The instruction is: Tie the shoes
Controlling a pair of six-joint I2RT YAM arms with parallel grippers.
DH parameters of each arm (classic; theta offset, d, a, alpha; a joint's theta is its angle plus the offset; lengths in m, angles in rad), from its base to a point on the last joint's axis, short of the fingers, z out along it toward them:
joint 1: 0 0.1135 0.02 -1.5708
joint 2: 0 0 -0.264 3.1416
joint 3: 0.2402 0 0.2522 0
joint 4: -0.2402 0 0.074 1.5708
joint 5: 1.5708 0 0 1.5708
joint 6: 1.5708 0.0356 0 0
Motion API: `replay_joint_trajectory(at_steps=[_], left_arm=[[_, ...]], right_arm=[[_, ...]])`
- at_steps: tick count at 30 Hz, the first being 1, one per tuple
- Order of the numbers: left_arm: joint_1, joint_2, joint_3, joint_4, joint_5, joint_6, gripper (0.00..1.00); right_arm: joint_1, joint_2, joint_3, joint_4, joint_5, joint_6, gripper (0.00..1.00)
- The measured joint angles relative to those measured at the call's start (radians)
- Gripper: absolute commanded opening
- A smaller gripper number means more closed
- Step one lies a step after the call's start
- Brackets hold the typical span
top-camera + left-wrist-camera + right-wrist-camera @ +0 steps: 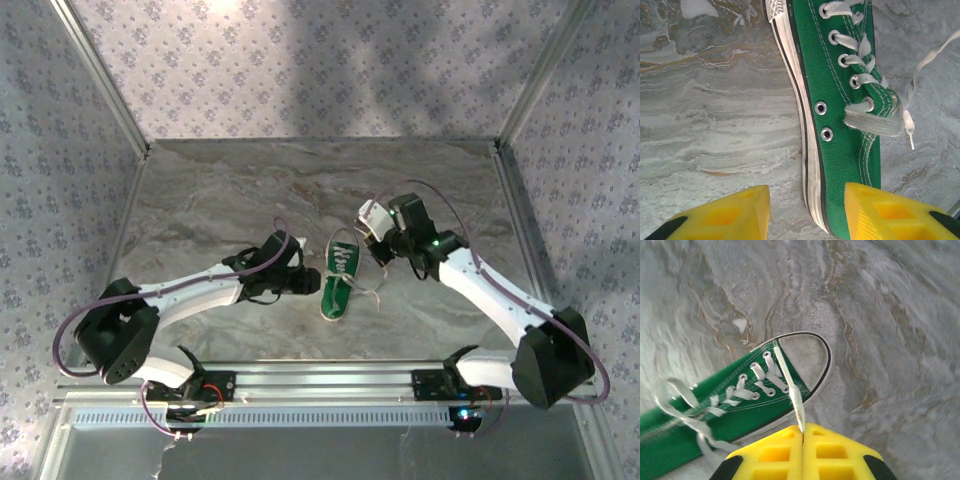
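The green sneaker (338, 285) lies in the middle of the worktop (250, 190). The right tool (803, 437) is pinched together on a white lace (790, 385) end, the lace hanging slack. The left tool (807, 210), spread apart, straddles the sole edge, probably to steady the shoe.

The green sneaker (840, 125) runs from the top centre of the frame to the bottom edge, its white sole edge lying between the spread yellow fingers (720, 217) of the left pincer (806, 200), while a loose white lace (927, 62) trails at the right over the marbled bench (715, 110).
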Motion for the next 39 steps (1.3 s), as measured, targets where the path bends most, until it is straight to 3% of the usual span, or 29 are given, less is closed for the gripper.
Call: replay_joint_trajectory(at_steps=[14, 21, 28, 39], left_arm=[[0.003, 0.081, -0.001, 0.107, 0.026, -0.047, 0.42], [0.011, 0.101, -0.007, 0.143, 0.031, -0.078, 0.42], [0.024, 0.116, -0.015, 0.165, 0.033, -0.106, 0.40], [0.028, 0.127, -0.056, 0.213, 0.034, -0.159, 0.40]], right_arm=[[-0.038, 0.132, 0.046, 0.068, -0.112, -0.571, 0.00], [-0.027, 0.195, 0.104, -0.002, -0.128, -0.817, 0.00], [0.018, 0.269, 0.151, -0.061, -0.108, -0.961, 0.00], [0.061, 0.379, 0.205, -0.102, -0.072, -1.015, 0.00]])
